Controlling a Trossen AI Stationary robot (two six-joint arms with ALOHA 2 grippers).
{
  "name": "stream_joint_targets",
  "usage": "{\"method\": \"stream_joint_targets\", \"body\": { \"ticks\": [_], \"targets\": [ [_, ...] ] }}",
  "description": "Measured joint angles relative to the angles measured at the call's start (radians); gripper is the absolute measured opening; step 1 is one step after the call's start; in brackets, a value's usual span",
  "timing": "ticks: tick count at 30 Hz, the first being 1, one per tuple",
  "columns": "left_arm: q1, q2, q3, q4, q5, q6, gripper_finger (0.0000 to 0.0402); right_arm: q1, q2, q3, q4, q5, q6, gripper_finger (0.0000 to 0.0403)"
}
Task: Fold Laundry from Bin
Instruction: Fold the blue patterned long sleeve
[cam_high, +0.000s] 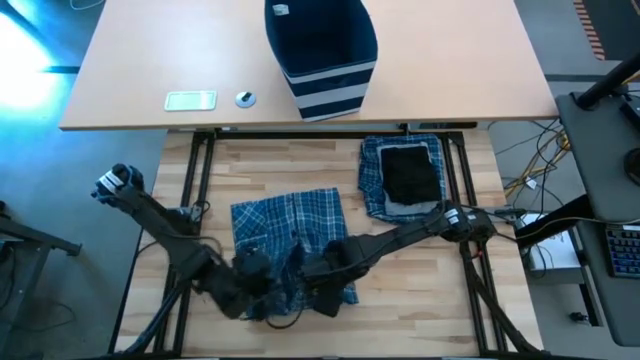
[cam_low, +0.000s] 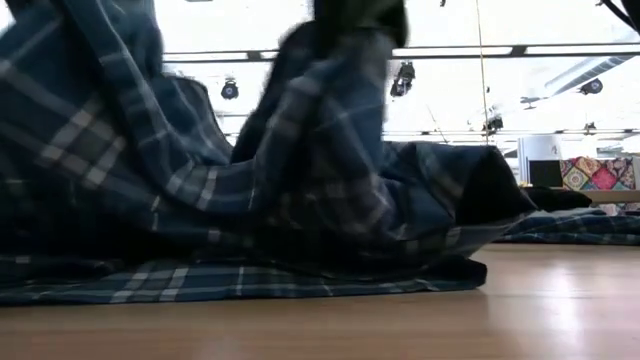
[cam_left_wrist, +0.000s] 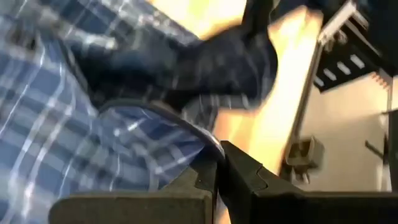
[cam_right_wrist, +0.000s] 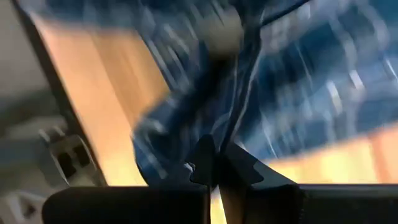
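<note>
A blue-and-white plaid garment (cam_high: 288, 225) of the laundry lies in the middle of the wooden table. Its far part is flat on the table and its near part (cam_low: 300, 150) is raised in folds. My left gripper (cam_high: 262, 278) and my right gripper (cam_high: 322, 275) stand side by side at the garment's near edge, each shut on the cloth. The navy striped bin (cam_high: 320, 50) stands on the far tabletop, apart from both arms. My left gripper pinches a hemmed edge of the plaid cloth (cam_left_wrist: 200, 142) between its two fingers, slanting down from the near left. The cloth spreads away from the fingers, lifted at that edge. One layer or several, I cannot tell. My right gripper pinches a bunched fold of the plaid cloth (cam_right_wrist: 225, 127) between its two fingers, coming steeply from above. The cloth hangs gathered at the fingertips and its lower part runs down onto the table (cam_low: 250, 280).
A folded plaid pile with a black piece (cam_high: 410, 172) on top lies at the table's far right. A flat pale green object (cam_high: 190, 100) and a small round one (cam_high: 245, 98) lie on the far tabletop left of the bin. Bare wood shows at the near right (cam_high: 420, 290).
</note>
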Motion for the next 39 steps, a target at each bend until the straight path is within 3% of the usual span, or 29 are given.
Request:
{"method": "stream_joint_targets", "body": {
  "ticks": [4,7,16,21,24,30,36,39],
  "targets": [
    [0.058,0.053,-0.050,0.156,0.020,0.068,0.0000,-0.006,0.007,-0.010,0.175,0.018,0.001,0.0014],
    [0.087,0.098,-0.052,0.215,0.119,0.105,0.0014,-0.012,0.025,-0.018,0.255,0.018,0.000,0.0032],
    [0.086,0.198,-0.058,0.275,0.252,0.080,0.0145,-0.003,0.104,-0.032,0.281,-0.032,-0.053,0.0138],
    [0.061,0.101,-0.051,0.237,0.235,0.082,0.0220,0.000,0.042,-0.032,0.253,-0.008,-0.098,0.0178],
    [0.006,0.006,-0.049,0.157,0.206,0.063,0.0247,0.009,-0.031,-0.032,0.208,0.066,-0.137,0.0184],
    [-0.040,-0.084,-0.077,-0.009,0.108,0.001,0.0248,0.008,-0.046,-0.062,0.119,0.263,-0.190,0.0171],
    [-0.047,-0.082,-0.188,-0.068,0.118,-0.105,0.0225,0.016,0.046,-0.194,0.447,0.253,-0.261,0.0154],
    [-0.062,-0.079,-0.271,-0.076,0.134,-0.204,0.0217,0.029,0.102,-0.238,0.519,0.254,-0.264,0.0151]
  ]
}}
